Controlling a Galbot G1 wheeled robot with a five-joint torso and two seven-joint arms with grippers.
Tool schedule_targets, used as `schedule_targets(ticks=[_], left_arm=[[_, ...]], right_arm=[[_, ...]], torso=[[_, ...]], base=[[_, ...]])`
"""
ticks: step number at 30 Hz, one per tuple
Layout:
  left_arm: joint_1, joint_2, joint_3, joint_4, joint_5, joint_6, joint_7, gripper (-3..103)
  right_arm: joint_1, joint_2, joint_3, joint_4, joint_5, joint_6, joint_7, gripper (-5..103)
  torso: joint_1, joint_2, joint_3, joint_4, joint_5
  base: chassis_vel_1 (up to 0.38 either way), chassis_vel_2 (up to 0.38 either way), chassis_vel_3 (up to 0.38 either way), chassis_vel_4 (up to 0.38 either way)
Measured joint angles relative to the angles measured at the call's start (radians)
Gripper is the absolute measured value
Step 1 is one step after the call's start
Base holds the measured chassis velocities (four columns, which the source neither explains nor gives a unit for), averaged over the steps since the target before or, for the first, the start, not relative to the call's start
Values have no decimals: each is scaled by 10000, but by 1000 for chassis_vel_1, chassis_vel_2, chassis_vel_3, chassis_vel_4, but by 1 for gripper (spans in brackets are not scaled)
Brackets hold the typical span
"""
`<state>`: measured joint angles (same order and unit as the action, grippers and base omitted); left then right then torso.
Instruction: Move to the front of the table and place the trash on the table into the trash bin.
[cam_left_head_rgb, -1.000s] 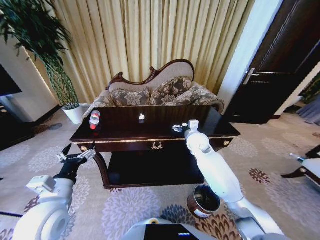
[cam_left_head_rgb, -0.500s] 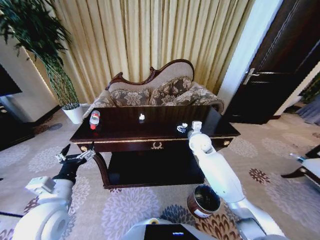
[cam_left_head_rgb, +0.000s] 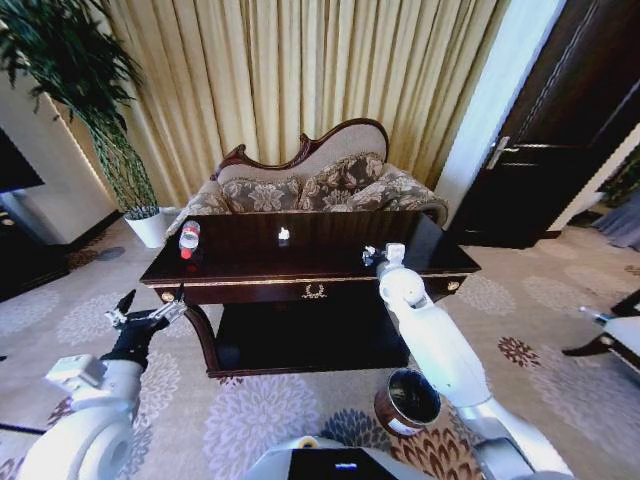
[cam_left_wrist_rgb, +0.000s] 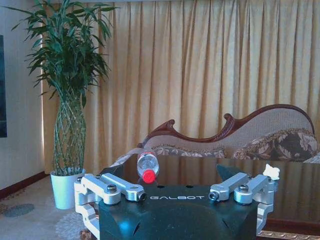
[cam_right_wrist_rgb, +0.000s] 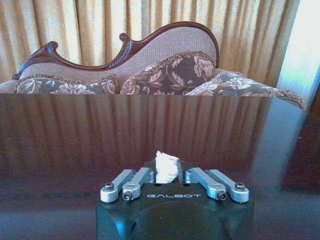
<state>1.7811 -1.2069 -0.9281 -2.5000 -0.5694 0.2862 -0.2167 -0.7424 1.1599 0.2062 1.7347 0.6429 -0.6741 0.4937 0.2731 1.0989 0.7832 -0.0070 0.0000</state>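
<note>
The dark glossy table (cam_left_head_rgb: 250, 268) stands straight ahead. On its left end lies the clear bottle (cam_left_head_rgb: 188, 238) with a red cap, also in the left wrist view as the bottle (cam_left_wrist_rgb: 148, 166). A small white paper wad (cam_left_head_rgb: 283, 234) sits mid-table. My right gripper (cam_left_head_rgb: 368, 256) hovers over the table's right part, shut on another white wad (cam_right_wrist_rgb: 166, 165) that pokes up between the fingers of the right gripper (cam_right_wrist_rgb: 166, 174). My left gripper (cam_left_head_rgb: 150, 310) hangs open, off the table's left front corner and higher than its top. The dark-brown trash bin (cam_left_head_rgb: 407, 400) stands on the carpet under my right arm.
A carved sofa (cam_left_head_rgb: 320, 180) stands right behind the table, in front of gold curtains. A white plant pot (cam_left_head_rgb: 148, 228) is at the back left, a black cabinet (cam_left_head_rgb: 25, 255) at the left edge, and a dark door (cam_left_head_rgb: 560, 150) at the right. Patterned carpet surrounds the table.
My right gripper has shifted slightly to the right over the table and closed on the wad. The left gripper has stayed about where it was.
</note>
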Motion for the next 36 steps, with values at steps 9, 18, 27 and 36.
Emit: schedule_targets(ticks=[9, 18, 27, 36], left_arm=[[17, -72, -4, 0, 32, -9, -3, 100], [20, -122, 184, 0, 136, -10, 21, 100], [44, -220, 312, 0, 245, -10, 58, 100], [13, -221, 328, 0, 244, -47, 63, 100]], right_arm=[[-322, -65, 151, 47, -119, 12, -240, 1], [-656, -281, 416, 372, -68, 255, -275, 0], [-1099, -571, 853, 1108, 117, 926, -540, 0], [-2314, -997, 1803, 2304, -881, 2711, -2039, 0]], torso=[[0, 0, 0, 0, 0], [0, 0, 0, -1, 1], [0, 0, 0, 0, 1], [0, 0, 0, -3, 0]], base=[[0, 0, 0, 0], [0, 0, 0, 0], [0, 0, 0, 0], [0, 0, 0, 0]])
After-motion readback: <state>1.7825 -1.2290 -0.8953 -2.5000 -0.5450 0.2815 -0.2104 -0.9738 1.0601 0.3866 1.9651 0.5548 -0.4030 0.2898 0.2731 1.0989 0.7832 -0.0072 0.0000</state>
